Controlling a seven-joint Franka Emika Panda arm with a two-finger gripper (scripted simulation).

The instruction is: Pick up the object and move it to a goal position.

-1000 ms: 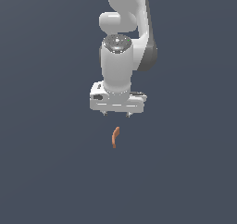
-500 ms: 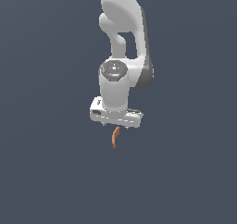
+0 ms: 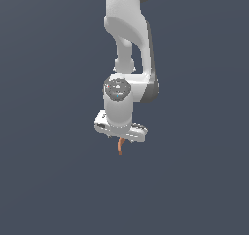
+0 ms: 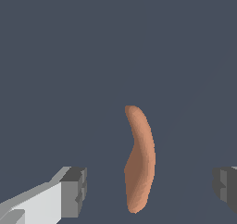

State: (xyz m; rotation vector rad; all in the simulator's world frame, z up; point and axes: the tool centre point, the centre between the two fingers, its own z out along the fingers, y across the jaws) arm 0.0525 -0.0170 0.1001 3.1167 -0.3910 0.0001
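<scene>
The object is a small curved orange-brown strip (image 3: 120, 146) lying on the dark grey surface; all but its top end shows below the white gripper (image 3: 120, 141) in the exterior view. In the wrist view the whole strip (image 4: 139, 160) lies between the two dark fingertips (image 4: 74, 190), with a gap on each side. The gripper (image 4: 150, 190) is open and straddles the strip without touching it. The white arm reaches down from the top of the exterior view.
A flat dark grey surface (image 3: 48, 180) fills both views. No other objects, edges or goal marker show.
The arm has come down and toward the exterior view's lower part. The gripper now covers the strip's top end, where a gap showed one second ago. The strip has not moved.
</scene>
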